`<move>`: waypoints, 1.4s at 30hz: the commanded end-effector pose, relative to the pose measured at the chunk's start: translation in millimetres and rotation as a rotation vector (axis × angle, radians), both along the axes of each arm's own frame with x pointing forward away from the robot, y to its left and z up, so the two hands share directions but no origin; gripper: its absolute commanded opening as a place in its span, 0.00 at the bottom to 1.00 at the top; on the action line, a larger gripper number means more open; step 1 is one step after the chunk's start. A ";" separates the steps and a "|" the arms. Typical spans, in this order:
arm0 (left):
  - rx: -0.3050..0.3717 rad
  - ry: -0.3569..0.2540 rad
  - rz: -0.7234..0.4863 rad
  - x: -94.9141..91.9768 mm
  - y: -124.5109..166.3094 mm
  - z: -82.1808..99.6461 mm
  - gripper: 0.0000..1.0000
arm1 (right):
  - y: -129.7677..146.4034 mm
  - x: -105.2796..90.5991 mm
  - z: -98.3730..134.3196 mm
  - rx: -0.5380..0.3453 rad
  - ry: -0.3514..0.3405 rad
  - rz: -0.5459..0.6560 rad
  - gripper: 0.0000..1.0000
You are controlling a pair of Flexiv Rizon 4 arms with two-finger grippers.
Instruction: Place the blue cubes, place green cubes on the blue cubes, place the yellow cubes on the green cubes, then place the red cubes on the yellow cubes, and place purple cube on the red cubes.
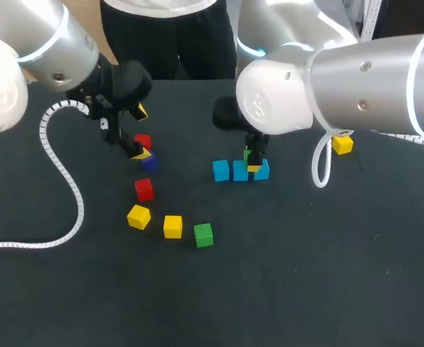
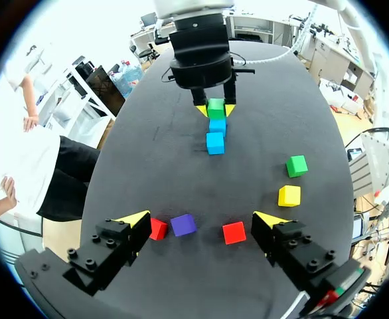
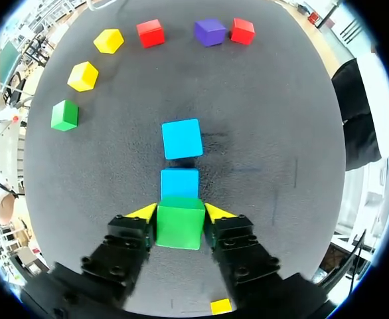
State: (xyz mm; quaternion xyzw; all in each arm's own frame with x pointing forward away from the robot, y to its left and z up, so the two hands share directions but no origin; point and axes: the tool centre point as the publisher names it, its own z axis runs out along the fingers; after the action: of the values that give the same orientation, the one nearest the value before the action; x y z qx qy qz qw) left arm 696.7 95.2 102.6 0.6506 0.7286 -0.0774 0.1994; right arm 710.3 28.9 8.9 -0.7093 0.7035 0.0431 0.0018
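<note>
Three blue cubes stand in a row mid-table (image 1: pixel 221 170). My right gripper (image 3: pixel 180 214) is letting go of a green cube (image 3: pixel 180 222) that rests on the row's right-end blue cube, ahead of which lie the other two (image 3: pixel 179 183) (image 3: pixel 182 139). The left wrist view shows the same green cube (image 2: pixel 216 106) between the right gripper's yellow tips. My left gripper (image 2: pixel 203 219) hangs open above the purple cube (image 2: pixel 182 224), with one red cube (image 2: pixel 157 228) by one finger and another (image 2: pixel 233 232) near the other. In the head view the left gripper (image 1: pixel 132 134) is at the left.
Loose on the dark table (image 1: pixel 306 275) are two yellow cubes (image 1: pixel 138 216) (image 1: pixel 172 226) and a second green cube (image 1: pixel 203 235) in front of the row. A third yellow cube (image 1: pixel 342 144) sits at the right, near my right arm.
</note>
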 end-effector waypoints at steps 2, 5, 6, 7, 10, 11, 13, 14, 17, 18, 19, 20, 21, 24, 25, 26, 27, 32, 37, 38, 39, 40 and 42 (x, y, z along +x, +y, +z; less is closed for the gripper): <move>0.004 0.003 -0.001 1.7 -0.5 0.3 1.00 | -0.2 1.7 -0.9 0.003 0.002 -0.002 1.00; 0.004 0.003 -0.001 1.7 -0.5 0.3 1.00 | -1.1 1.6 1.3 0.006 0.000 -0.007 1.00; 0.004 0.003 -0.001 1.7 -0.5 0.3 1.00 | -1.4 1.7 2.0 0.006 -0.002 -0.008 1.00; 0.004 0.003 -0.001 1.7 -0.5 0.3 1.00 | -1.7 1.7 2.6 0.007 -0.004 -0.009 1.00; 0.004 0.003 -0.001 1.7 -0.5 0.3 1.00 | -2.4 1.7 4.4 0.009 -0.008 -0.012 1.00; 0.004 0.003 -0.001 1.7 -0.5 0.3 1.00 | -2.6 1.6 4.9 0.011 -0.009 -0.014 1.00; 0.004 0.003 -0.001 1.7 -0.5 0.3 1.00 | -3.0 1.6 5.9 0.012 -0.010 -0.015 1.00; 0.004 0.003 -0.001 1.7 -0.5 0.3 1.00 | -3.1 1.5 6.9 0.015 -0.013 -0.016 1.00; 0.004 0.003 -0.001 1.7 -0.5 0.3 1.00 | -4.4 1.5 10.6 0.024 -0.023 -0.020 1.00; 0.004 0.003 -0.001 1.7 -0.5 0.3 1.00 | -5.0 1.5 12.2 0.027 -0.027 -0.021 1.00; 0.004 0.003 -0.001 1.7 -0.5 0.3 1.00 | -5.7 1.5 13.7 0.029 -0.030 -0.022 1.00; 0.004 0.003 -0.001 1.7 -0.5 0.3 1.00 | -6.8 1.2 15.9 0.037 -0.036 -0.024 1.00; 0.004 0.003 -0.001 1.7 -0.5 0.3 1.00 | -7.9 0.9 18.1 0.041 -0.040 -0.024 1.00; 0.004 0.003 -0.001 1.7 -0.5 0.3 1.00 | -12.5 -1.2 26.0 0.069 -0.053 -0.026 1.00; 0.004 0.003 -0.001 1.7 -0.5 0.3 1.00 | -14.7 -2.0 27.7 0.086 -0.053 -0.024 1.00; 0.004 0.003 -0.001 1.7 -0.5 0.3 1.00 | -17.2 -3.0 30.4 0.105 -0.058 -0.027 1.00; 0.004 0.003 -0.001 1.7 -0.5 0.3 1.00 | -19.5 -3.8 33.7 0.122 -0.058 -0.029 1.00; 0.004 0.003 -0.001 1.7 -0.5 0.3 1.00 | -35.4 -8.8 46.3 0.269 -0.057 -0.025 1.00; 0.004 0.003 -0.001 1.7 -0.5 0.3 1.00 | -55.9 -10.7 54.2 0.392 -0.060 -0.027 1.00; 0.004 0.003 -0.001 1.7 -0.5 0.3 1.00 | -60.0 -11.1 55.5 0.413 -0.060 -0.030 1.00; 0.004 0.003 -0.001 1.7 -0.5 0.3 1.00 | -62.8 -11.5 56.8 0.428 -0.063 -0.032 1.00; 0.004 0.003 -0.001 1.7 -0.5 0.3 1.00 | -66.1 -12.1 58.5 0.464 -0.067 -0.029 1.00; 0.004 0.003 -0.001 1.7 -0.5 0.3 1.00 | -72.1 -12.8 60.9 0.492 -0.070 -0.034 1.00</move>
State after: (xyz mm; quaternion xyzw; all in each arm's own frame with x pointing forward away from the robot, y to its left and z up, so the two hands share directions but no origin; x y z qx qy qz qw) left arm 696.7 95.2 102.6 0.6507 0.7286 -0.0774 0.1994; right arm 708.7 -26.7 67.0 -0.6912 0.6935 0.1487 0.1381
